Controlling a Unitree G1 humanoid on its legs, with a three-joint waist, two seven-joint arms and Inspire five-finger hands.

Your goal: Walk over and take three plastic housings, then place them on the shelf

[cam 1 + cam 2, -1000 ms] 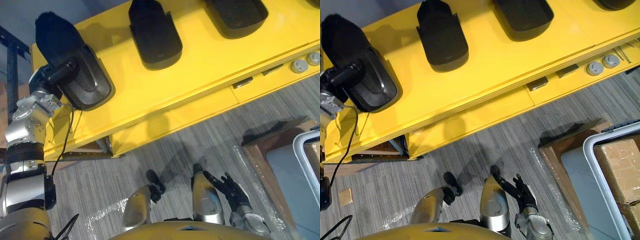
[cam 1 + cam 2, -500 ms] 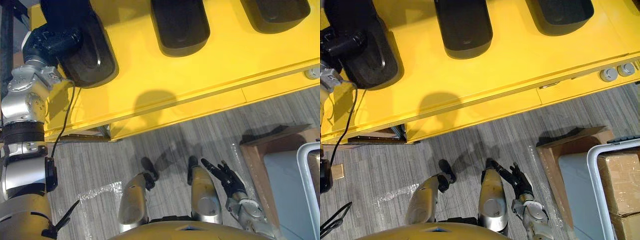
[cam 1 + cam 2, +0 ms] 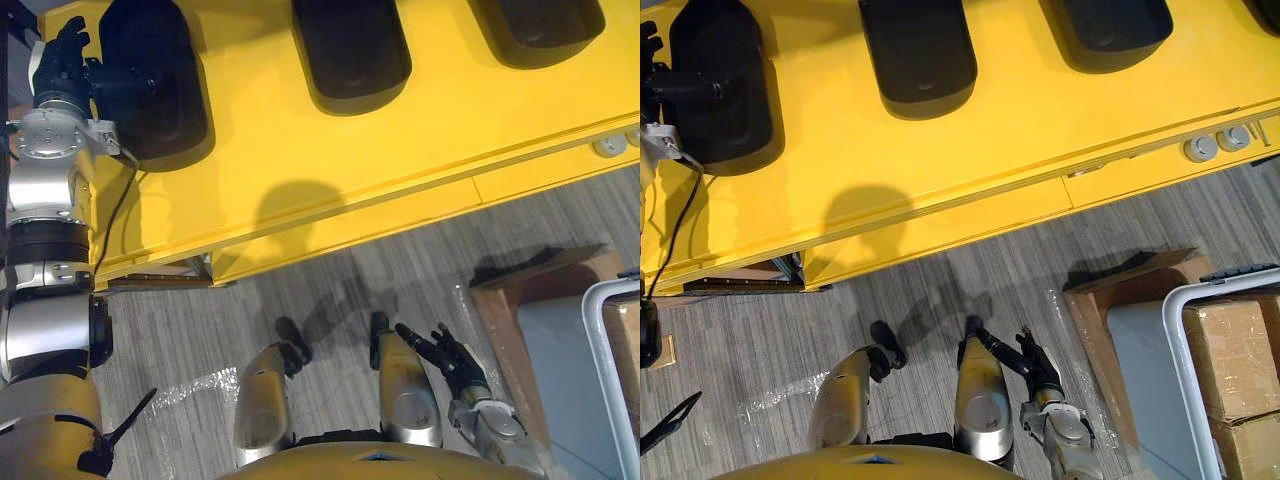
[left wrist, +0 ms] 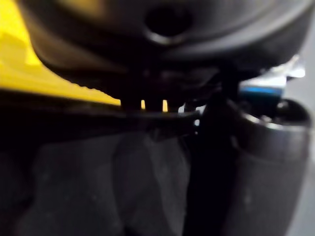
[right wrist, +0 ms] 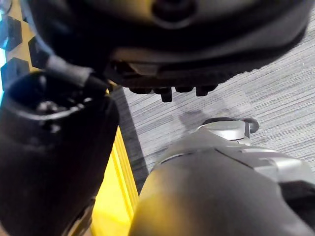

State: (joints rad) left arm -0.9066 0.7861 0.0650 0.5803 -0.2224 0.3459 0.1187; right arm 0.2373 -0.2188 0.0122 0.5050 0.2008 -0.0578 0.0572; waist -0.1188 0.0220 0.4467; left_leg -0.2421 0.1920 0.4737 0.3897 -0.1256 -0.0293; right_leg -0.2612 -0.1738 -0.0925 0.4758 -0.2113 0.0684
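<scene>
The left robot hand [image 3: 62,62] is at the far-left end of the yellow counter [image 3: 300,160], set against the left side of the first plastic housing [image 3: 155,85]. This housing is black and lies flat on the counter, just to the right of that hand. The fingers of that hand are spread open, not closed around the housing's edge. A second housing [image 3: 350,45] lies farther to the right of that hand, well apart from the first; a third housing [image 3: 540,25] lies farther right again; no hand touches these two. The right robot hand [image 3: 450,362] hangs low over the grey floor [image 3: 180,320], with fingers spread and holding nothing; to its right are a brown board [image 3: 500,310] and a white-rimmed crate [image 3: 1178,330] with cardboard boxes [image 3: 1240,350] inside.
</scene>
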